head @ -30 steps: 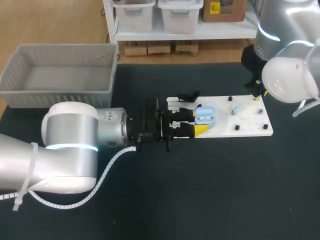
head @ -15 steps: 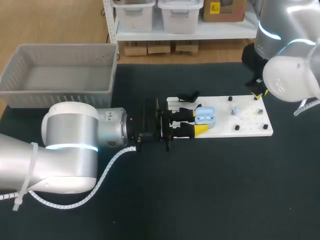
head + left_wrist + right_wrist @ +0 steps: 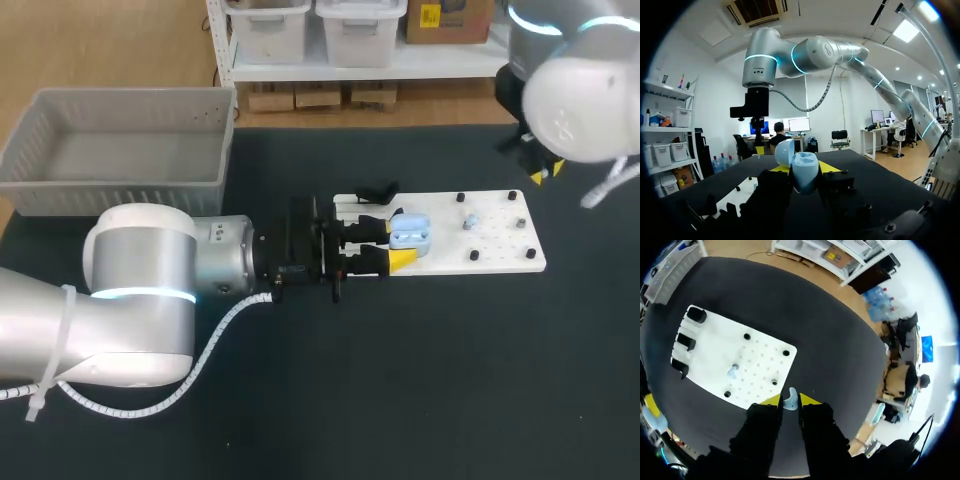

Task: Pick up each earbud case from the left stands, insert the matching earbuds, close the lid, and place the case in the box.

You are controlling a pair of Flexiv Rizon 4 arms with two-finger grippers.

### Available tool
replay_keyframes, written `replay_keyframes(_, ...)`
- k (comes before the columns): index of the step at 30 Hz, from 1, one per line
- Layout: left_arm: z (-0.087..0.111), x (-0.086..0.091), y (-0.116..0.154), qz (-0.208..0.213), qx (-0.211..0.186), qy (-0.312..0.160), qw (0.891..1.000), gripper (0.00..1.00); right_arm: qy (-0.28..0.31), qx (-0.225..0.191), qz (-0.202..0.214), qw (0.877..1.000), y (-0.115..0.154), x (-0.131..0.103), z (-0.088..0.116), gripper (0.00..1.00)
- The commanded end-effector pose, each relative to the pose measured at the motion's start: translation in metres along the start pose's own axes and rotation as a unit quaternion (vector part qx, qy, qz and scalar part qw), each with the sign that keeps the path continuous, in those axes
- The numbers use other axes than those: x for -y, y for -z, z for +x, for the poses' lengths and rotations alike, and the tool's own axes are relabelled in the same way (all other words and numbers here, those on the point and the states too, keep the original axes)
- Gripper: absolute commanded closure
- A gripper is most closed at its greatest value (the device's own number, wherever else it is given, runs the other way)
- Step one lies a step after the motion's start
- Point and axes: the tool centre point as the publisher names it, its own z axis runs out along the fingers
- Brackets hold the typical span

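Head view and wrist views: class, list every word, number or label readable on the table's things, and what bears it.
None readable: the pale blue earbud case in the left gripper, the small pale blue earbud in the right gripper, the white pegboard and the grey plastic basket show no print.

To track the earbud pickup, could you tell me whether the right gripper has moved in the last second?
Yes: the right gripper has drifted off the white board's far right corner, outward to the right.
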Motion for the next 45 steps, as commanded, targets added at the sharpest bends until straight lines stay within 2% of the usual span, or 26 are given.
replay_keyframes(1,0.001,0.002,0.0,-0.004,0.001,-0.002,1.0,1.0,-0.028,-0.035,0.025,0.999,0.008,-0.016,-0.005,1.0)
replay_keyframes(22,0.001,0.002,0.0,-0.004,0.001,-0.002,1.0,1.0,-0.03,-0.034,0.028,0.999,0.01,-0.017,-0.003,1.0)
replay_keyframes(29,0.001,0.002,0.0,-0.004,0.001,-0.002,1.0,1.0,-0.092,-0.01,-0.019,0.996,0.041,-0.017,0.032,1.0)
replay_keyframes(35,0.001,0.002,0.0,-0.004,0.001,-0.002,1.0,1.0,-0.136,-0.004,-0.033,0.99,0.064,-0.031,0.057,1.0)
replay_keyframes(41,0.001,0.002,0.0,-0.004,0.001,-0.002,1.0,1.0,-0.155,0.013,-0.056,0.986,0.092,-0.061,0.074,1.0)
replay_keyframes(43,0.001,0.002,0.0,-0.004,0.001,-0.002,1.0,1.0,-0.166,0.011,-0.075,0.983,0.099,-0.071,0.079,1.0)
replay_keyframes(45,0.001,0.002,0.0,-0.004,0.001,-0.002,1.0,1.0,-0.167,0.009,-0.074,0.983,0.103,-0.079,0.082,1.0)
